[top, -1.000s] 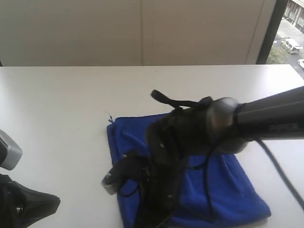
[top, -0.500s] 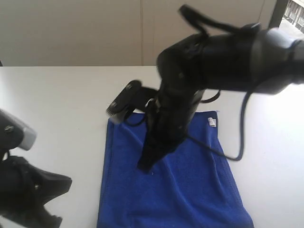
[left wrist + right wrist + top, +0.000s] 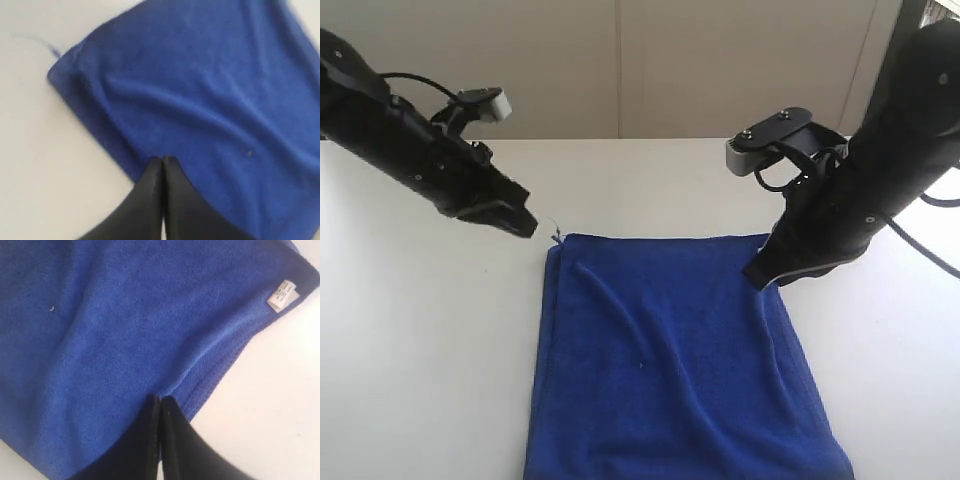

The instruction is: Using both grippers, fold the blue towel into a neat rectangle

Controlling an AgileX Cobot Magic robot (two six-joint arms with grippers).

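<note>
One blue towel (image 3: 670, 360) lies flat on the surface (image 3: 410, 340) between two hands, each at a towel corner. The left hand (image 3: 523, 224) and right hand (image 3: 760, 276) are both pinched together and empty. Only the right wrist view shows the single white tag (image 3: 283, 295), near that hand.

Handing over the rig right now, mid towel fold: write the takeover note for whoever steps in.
Left tool: shut, empty, raised beside the far left corner of the deep blue microfibre towel.
Right tool: shut, nothing visibly pinched, at the towel's far right corner; contact cannot be told.
Towel: flat on the white table, roughly rectangular, softly wrinkled; small white tag at the far right corner; near end out of the exterior view.
Done: left edge looks doubled, so at least one fold seems made.
Left: check the near edge, then fold again or smooth as needed.
</note>
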